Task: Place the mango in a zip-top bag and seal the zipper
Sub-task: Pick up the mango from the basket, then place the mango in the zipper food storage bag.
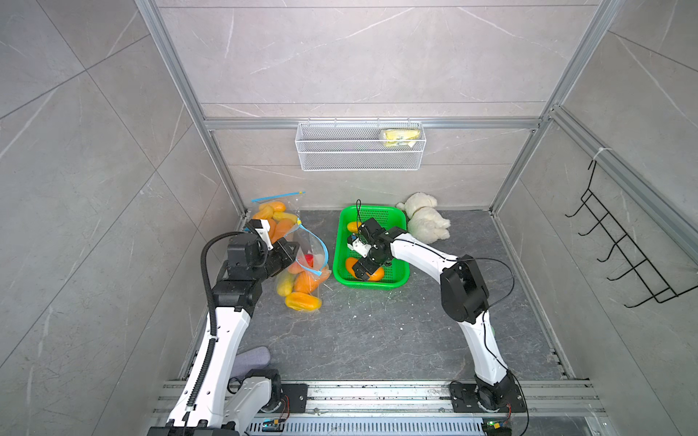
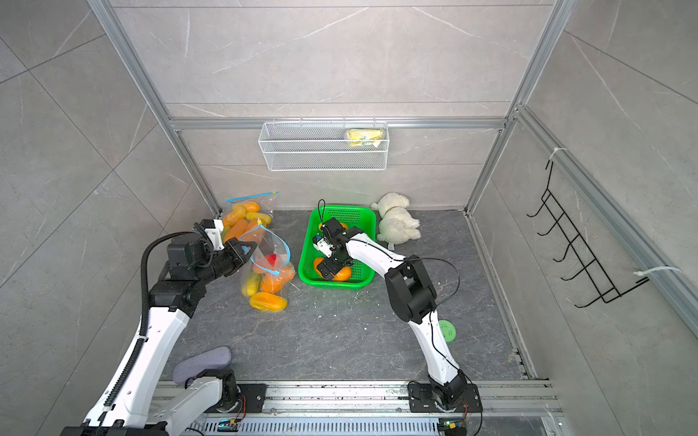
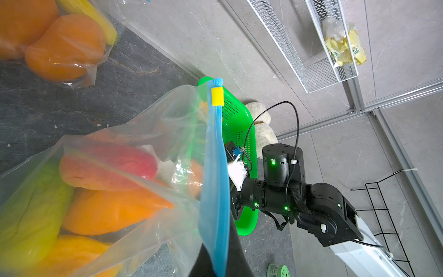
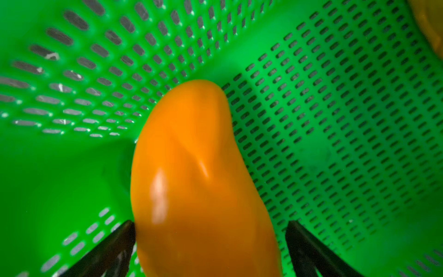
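Right claw (image 4: 209, 224), wide open, gripping nothing, straddles the mango (image 4: 191, 156), which points lengthwise away from it.

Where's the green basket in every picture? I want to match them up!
In a top view: the green basket sits mid-picture, on the dark floor.
In a top view: same spot, slightly further left.
Left wrist: the basket peeks out behind the zip-top bag.
Right wrist: its mesh fills the whole picture.
Shared landmark: the orange mango lying in it; unclear in left wrist.
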`<state>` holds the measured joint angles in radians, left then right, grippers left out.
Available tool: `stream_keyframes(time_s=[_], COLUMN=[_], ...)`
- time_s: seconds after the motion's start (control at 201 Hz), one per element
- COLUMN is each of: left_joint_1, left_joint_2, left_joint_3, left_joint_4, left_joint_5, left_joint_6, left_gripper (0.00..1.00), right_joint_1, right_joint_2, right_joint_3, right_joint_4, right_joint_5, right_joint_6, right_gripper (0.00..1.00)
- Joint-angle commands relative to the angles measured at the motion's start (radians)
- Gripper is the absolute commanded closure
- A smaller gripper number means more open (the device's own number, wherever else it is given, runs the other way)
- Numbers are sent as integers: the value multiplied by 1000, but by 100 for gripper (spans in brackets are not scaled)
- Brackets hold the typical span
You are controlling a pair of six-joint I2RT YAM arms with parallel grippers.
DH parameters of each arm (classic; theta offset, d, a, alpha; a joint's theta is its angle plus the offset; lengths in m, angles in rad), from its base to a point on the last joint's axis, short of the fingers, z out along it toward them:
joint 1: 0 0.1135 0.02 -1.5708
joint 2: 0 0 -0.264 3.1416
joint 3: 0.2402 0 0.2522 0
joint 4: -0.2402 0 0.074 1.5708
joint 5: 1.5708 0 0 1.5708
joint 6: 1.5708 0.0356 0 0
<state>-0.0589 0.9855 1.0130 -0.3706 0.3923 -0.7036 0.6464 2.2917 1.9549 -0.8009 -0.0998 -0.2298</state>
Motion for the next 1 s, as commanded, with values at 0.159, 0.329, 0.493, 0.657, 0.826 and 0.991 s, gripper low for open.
stream_keyframes(time_s=[0.159,0.329,0.493,0.657,0.826,0.991], left_joint_1=[-1,-1,-1,-1,-1,-1], left_joint_2=[-9,-8,-10,-2,9,-12], left_joint_3=[17,27,31,18,15,-2], left_joint_4=[25,27,28,54,63,53], left_joint_5=[9,20,26,42,54,38], left_joint_6=[10,9,3,-15,-24,-25], left_gripper=[100,100,100,100,100,100], right_joint_1=[1,-18,-38,-31,103,206], right_joint_2=[23,-65,-240,-457,-601,-472], right_joint_3=[52,5,-124,-334,-606,-665], right_joint_4=[-73,-3,179,500,1114,1649], right_joint_5=[-8,-17,-41,-84,-136,-34], right_joint_6=[40,157,311,473,622,807], right_gripper=[22,55,74,83,86,88])
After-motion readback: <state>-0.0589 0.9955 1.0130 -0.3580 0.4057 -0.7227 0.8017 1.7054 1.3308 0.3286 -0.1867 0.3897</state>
